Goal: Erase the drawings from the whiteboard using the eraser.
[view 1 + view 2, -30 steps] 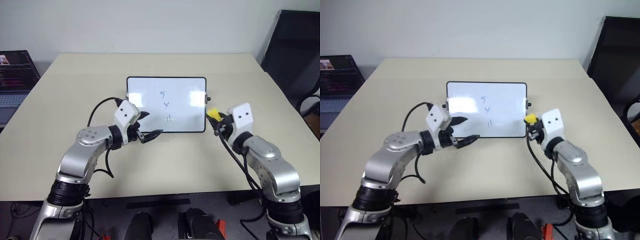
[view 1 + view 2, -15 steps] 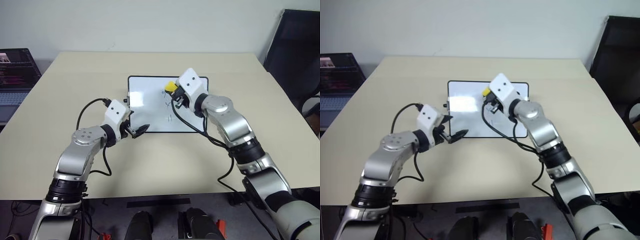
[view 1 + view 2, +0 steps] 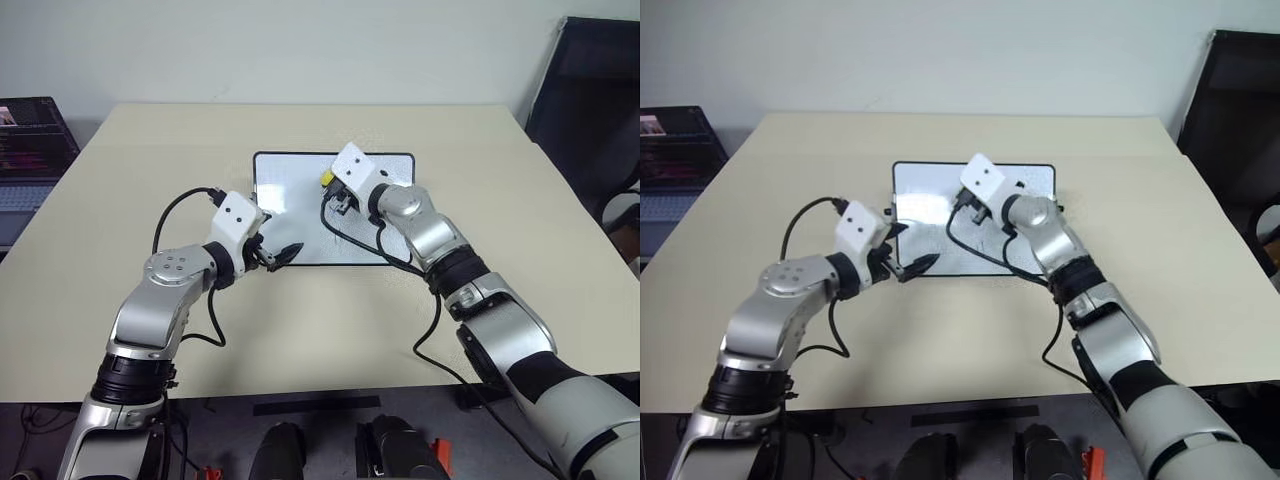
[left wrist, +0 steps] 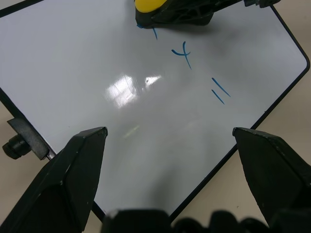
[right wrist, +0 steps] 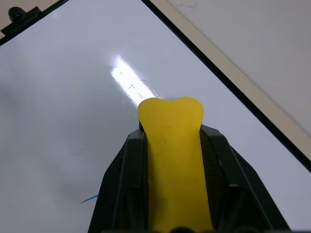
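I am noting the right gripper point(image 3: 333, 187), clamped on the eraser point(image 5: 174, 160), has swung in over the board point(image 4: 87, 87); it appears to be touching the top drawing point(image 4: 154, 33). The left gripper point(image 4: 170, 141) is hanging open at the near edge.
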